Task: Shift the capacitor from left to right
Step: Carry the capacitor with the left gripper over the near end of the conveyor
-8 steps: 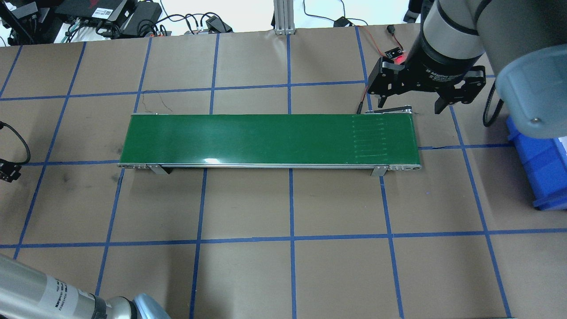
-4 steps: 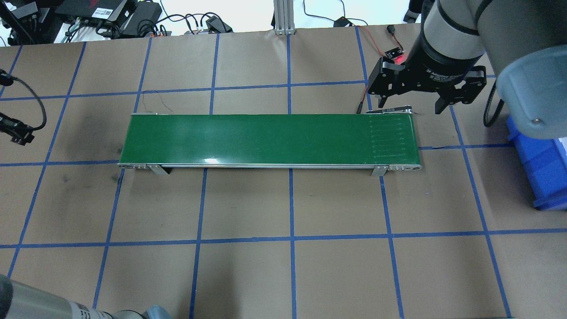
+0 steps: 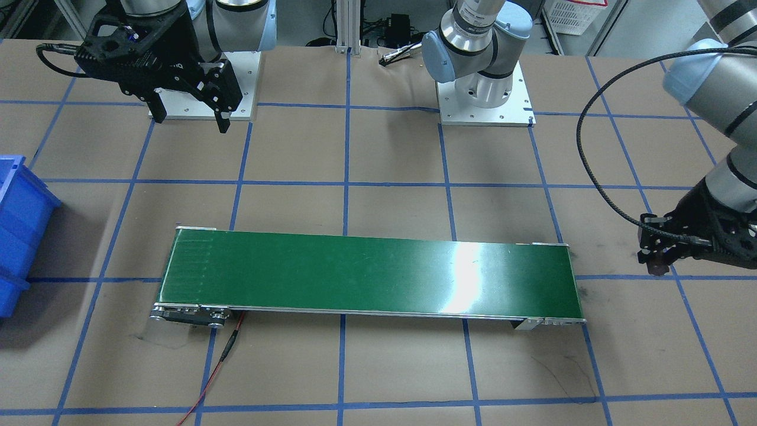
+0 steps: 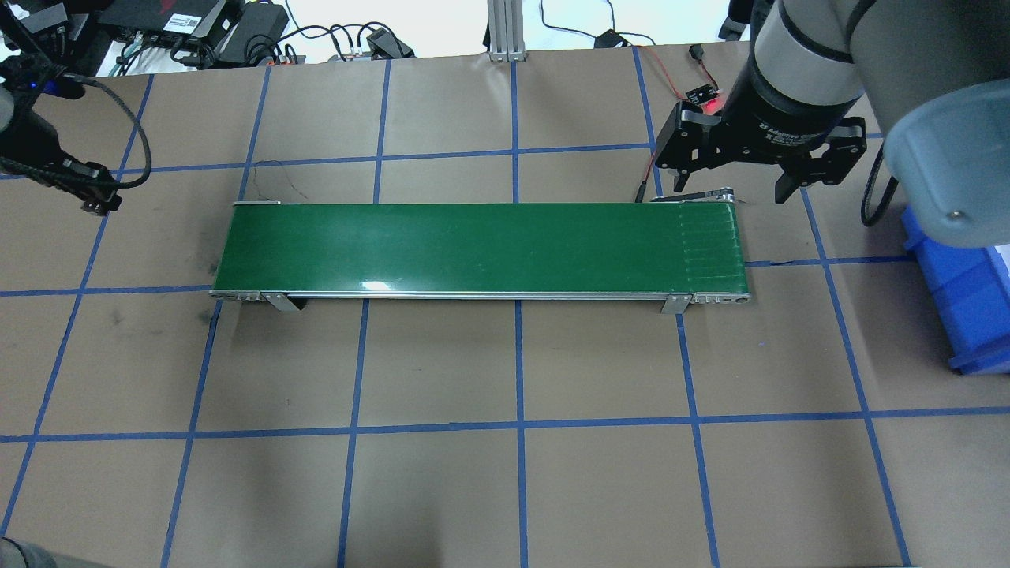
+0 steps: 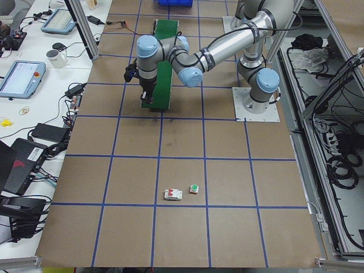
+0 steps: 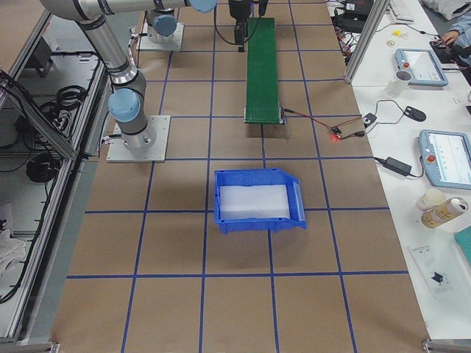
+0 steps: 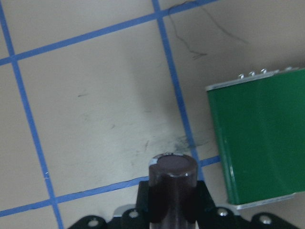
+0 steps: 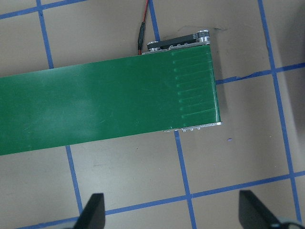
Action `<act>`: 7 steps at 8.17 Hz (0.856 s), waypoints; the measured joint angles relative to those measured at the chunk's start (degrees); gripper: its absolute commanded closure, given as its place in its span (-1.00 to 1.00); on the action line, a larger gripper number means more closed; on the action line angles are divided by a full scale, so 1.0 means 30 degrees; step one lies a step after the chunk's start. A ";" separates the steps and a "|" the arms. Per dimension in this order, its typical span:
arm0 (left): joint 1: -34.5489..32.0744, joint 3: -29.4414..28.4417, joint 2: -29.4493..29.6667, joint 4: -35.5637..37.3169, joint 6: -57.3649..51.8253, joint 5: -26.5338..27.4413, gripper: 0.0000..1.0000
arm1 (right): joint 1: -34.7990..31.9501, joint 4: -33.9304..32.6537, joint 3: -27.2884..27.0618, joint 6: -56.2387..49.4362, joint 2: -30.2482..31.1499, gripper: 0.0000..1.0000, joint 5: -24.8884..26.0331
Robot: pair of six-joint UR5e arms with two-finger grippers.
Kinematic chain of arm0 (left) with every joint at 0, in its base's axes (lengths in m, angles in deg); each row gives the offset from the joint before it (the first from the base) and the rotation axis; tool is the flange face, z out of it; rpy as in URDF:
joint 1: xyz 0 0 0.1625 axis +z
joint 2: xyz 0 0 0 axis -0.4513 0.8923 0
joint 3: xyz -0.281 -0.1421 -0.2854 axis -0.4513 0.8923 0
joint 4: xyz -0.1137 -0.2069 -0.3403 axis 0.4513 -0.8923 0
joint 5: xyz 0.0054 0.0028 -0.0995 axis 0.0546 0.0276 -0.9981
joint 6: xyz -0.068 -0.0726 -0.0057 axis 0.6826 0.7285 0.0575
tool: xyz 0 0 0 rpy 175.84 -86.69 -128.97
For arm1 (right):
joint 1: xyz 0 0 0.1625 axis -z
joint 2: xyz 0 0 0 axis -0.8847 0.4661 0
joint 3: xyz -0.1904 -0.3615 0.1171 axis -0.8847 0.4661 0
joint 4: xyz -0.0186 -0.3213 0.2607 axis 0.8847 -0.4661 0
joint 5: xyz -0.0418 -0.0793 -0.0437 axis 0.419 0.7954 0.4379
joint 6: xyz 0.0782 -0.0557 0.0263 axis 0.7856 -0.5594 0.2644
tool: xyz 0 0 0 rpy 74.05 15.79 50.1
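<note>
The capacitor (image 7: 172, 183), a stubby dark brown cylinder with a glossy top, is held upright between the fingers of my left gripper (image 7: 172, 205). The left gripper (image 4: 95, 207) hangs above the table just off the left end of the green conveyor belt (image 4: 473, 248), at the far side; in the front-facing view the gripper (image 3: 656, 263) shows at the right. My right gripper (image 4: 732, 193) is open and empty, raised over the far side of the belt's right end; its fingers (image 8: 95, 212) frame the bare belt end (image 8: 190, 90).
A blue bin (image 4: 966, 308) stands right of the belt's right end. A red and black cable (image 3: 219, 367) runs from that end of the belt. A blocky white-grey piece (image 5: 173, 194) and a small green-capped part (image 5: 194, 188) lie on the table far to the left.
My left gripper has moved from the table's left edge further away and toward the belt's left end. The belt's seam marks have shifted right. The right arm has not moved.
</note>
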 measured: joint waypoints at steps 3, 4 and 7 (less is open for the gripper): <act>-0.1937 0.0007 0.0072 0.0160 0.2805 -0.0321 1.00 | 0.0000 0.0002 -0.0001 0.0000 -0.0001 -1.00 0.0000; -0.2146 0.0028 0.0332 0.0213 0.3244 -0.0377 1.00 | 0.0000 0.0014 -0.0001 0.0000 0.0000 -1.00 0.0000; -0.2979 0.0047 0.0990 0.0263 0.5282 -0.0409 1.00 | 0.0000 0.0029 -0.0001 -0.0012 -0.0001 -1.00 0.0000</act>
